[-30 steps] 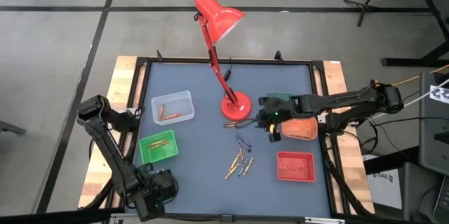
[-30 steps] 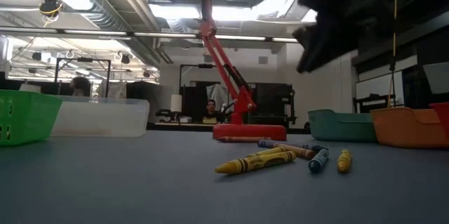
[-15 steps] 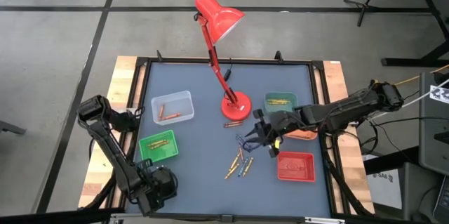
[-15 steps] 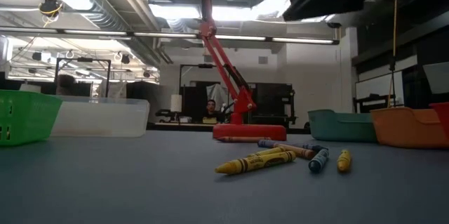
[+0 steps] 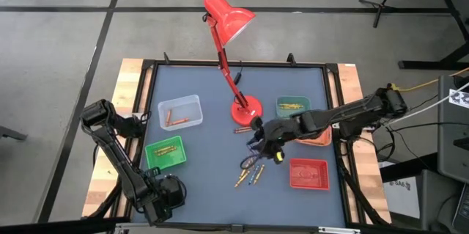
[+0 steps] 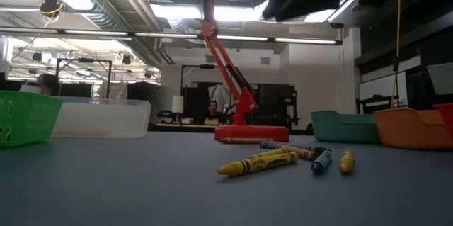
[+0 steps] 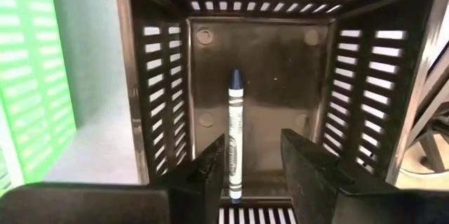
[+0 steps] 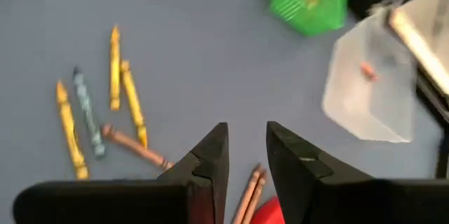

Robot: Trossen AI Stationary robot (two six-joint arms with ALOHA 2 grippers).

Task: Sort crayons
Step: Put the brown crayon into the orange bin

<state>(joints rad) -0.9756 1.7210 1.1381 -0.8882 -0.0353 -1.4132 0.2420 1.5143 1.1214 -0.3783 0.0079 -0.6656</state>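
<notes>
Several loose crayons (image 5: 250, 172) lie on the blue-grey table, also seen in the low view as crayons (image 6: 263, 161) and in the right wrist view as crayons (image 8: 105, 112). My right gripper (image 5: 257, 144) hovers open above them, nothing between its fingers (image 8: 245, 140). My left gripper (image 5: 165, 194) is at the near left corner, pointing down into a dark slotted basket (image 7: 154, 90). It stands open (image 7: 252, 150). A blue crayon (image 7: 236, 129) lies flat on the basket's floor, its lower end between the fingers; I cannot tell whether the fingers touch it.
A red desk lamp stands on its base (image 5: 246, 109) at mid-table. Around it are a clear tray (image 5: 180, 111) with orange crayons, a green tray (image 5: 165, 152), a teal tray (image 5: 293, 105), an orange tray (image 5: 319, 138) partly under my right arm, and a red tray (image 5: 308, 173).
My right gripper has swung from beside the orange tray toward the table's left and a little nearer, rolling as it went, and now hangs over the loose crayons. The crayons on the table have not moved.
</notes>
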